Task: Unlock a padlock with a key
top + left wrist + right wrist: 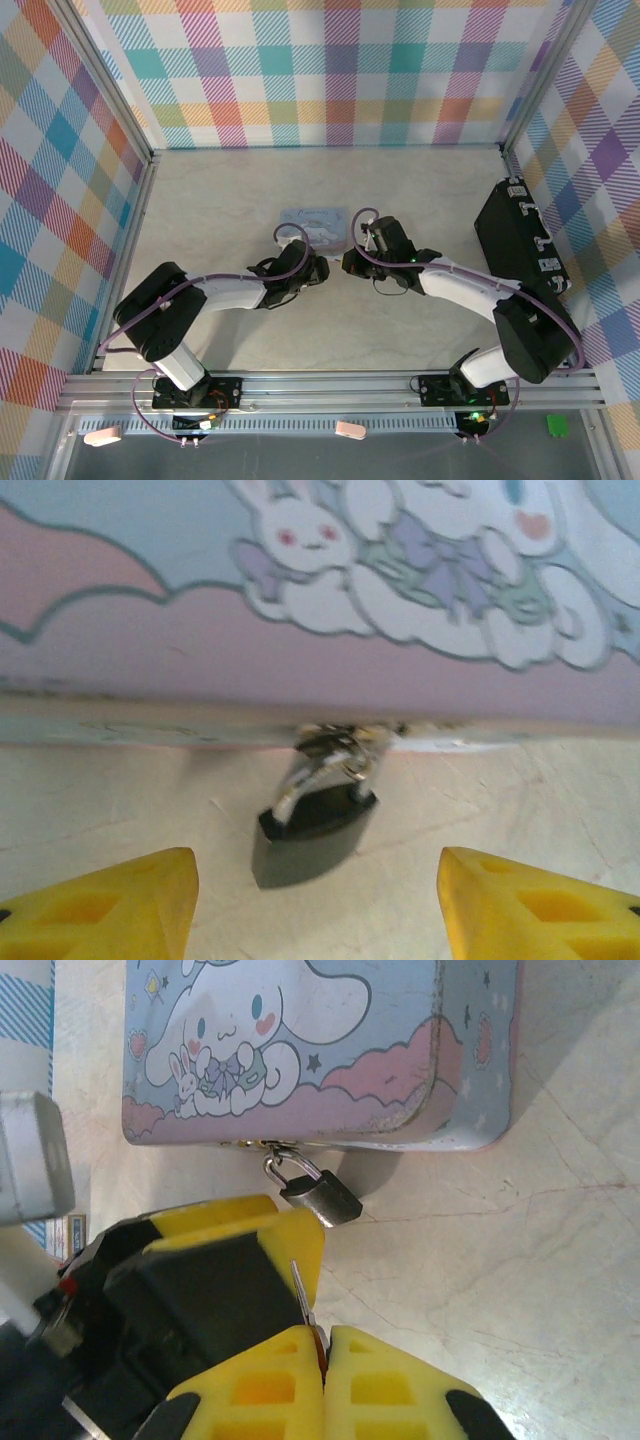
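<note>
The small dark padlock point(312, 828) lies on the table, its shackle hooked through the hasp at the front edge of the pastel cartoon tin point(300, 600). My left gripper point(318, 908) is open, with a yellow fingertip on each side just short of the padlock and nothing between them. In the right wrist view the padlock point(322, 1196) lies below the tin point(300, 1050). My right gripper point(325, 1338) is shut on the key point(301, 1290), whose thin blade points up toward the padlock, close beside a left finger point(285, 1245). From above, the left gripper point(320, 265) and right gripper point(350, 263) meet in front of the tin point(313, 225).
A black case point(520, 240) leans against the right wall. Plaid walls close off the back and both sides of the pale marble table point(230, 200). A metal rail point(330, 385) runs along the near edge by the arm bases.
</note>
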Tool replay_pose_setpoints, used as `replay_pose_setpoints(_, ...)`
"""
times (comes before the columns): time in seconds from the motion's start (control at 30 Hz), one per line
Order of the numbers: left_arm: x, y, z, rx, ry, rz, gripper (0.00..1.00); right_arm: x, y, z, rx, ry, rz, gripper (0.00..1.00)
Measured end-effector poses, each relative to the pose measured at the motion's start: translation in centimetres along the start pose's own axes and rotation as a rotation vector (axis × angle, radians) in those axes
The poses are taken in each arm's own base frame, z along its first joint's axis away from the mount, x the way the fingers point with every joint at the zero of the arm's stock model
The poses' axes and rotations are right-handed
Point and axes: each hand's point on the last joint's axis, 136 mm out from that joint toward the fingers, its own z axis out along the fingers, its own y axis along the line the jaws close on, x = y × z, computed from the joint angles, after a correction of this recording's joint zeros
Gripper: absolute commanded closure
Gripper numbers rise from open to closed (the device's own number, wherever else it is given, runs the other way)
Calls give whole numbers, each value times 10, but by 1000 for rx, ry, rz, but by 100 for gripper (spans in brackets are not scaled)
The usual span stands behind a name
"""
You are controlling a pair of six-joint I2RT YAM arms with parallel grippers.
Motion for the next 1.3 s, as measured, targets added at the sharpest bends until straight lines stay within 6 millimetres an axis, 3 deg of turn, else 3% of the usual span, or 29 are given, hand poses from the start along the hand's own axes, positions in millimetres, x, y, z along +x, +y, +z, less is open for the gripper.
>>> replay_pose_setpoints(0.23,0,10,13,-67,-14,-11,41,3,-2,-3,2,-1,0,100)
replay_pose_setpoints(0.8,2,12,15,-75,-2,58,75,4,-5,-2,9,-2,2,100)
replay_pose_setpoints(0.87,2,11,15,-68,-1,69,75,4,-5,-2,8,-2,2,100)
replay_pose_setpoints(0.97,3,10,15,-64,3,87,63,4,-5,-2,8,-1,5,100)
replay_pose_setpoints(1.13,2,12,9,-62,-5,143,53,4,-5,-2,8,-1,6,100)
replay_pose_setpoints(1.3,-1,11,5,-49,-11,236,48,4,-5,-2,10,0,7,100)
